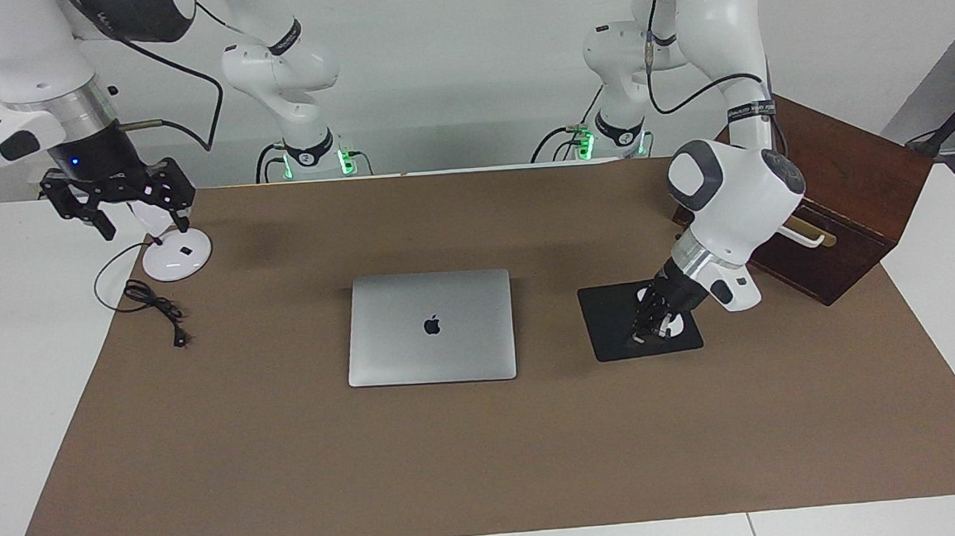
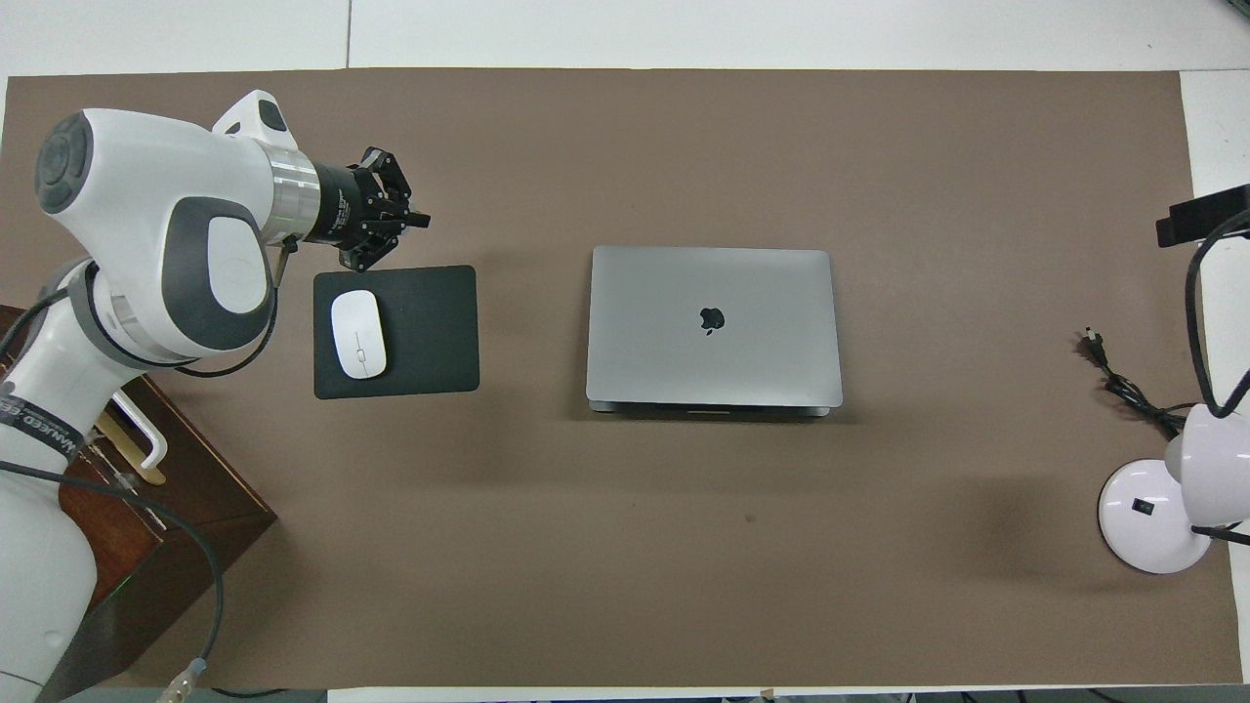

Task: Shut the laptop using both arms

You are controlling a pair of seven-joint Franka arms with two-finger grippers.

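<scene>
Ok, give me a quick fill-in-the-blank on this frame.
1. The laptop lies with its lid ____.
2. The white mouse sits on the black ____.
3. The right hand is ____.
4. The wooden box stands toward the ____ arm's end of the table.
Missing words: closed; mouse pad; open; left.
</scene>
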